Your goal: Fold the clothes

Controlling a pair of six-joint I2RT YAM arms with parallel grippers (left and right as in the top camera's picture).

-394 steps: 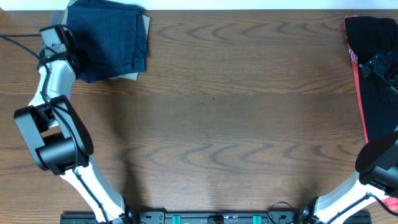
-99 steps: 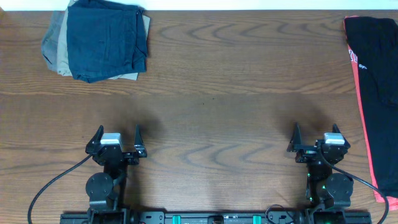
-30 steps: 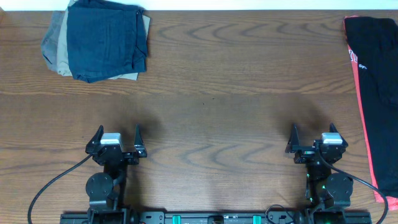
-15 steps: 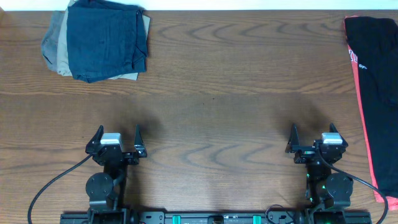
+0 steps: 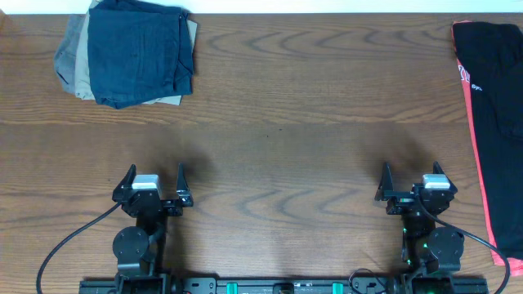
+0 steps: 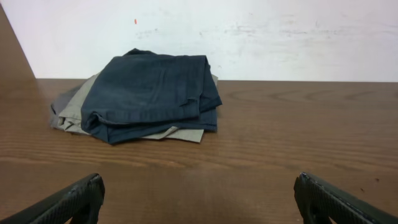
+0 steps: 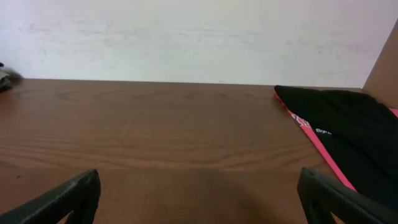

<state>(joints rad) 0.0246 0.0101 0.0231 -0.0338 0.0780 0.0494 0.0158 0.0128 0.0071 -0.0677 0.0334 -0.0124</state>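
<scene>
The clothes, dark navy-blue shorts (image 5: 139,51), lie folded at the table's back left corner on top of a tan folded garment (image 5: 73,61). The left wrist view shows the navy shorts (image 6: 152,87) far ahead, resting on the tan garment (image 6: 74,112). My left gripper (image 5: 154,181) sits near the front edge, left of centre, open and empty, far from the pile. My right gripper (image 5: 411,178) sits near the front edge on the right, open and empty. In both wrist views the two black fingertips (image 6: 74,200) (image 7: 65,199) show with bare wood between them.
A black garment with a red-pink side stripe (image 5: 494,114) lies along the table's right edge, also in the right wrist view as black cloth (image 7: 348,134). A white wall (image 6: 249,31) runs behind the table's far edge. Brown wood spreads between the arms.
Long before, the left arm reached to the folded pile and the right arm to the black garment; both now rest at the front. Nothing has moved over the last second.
</scene>
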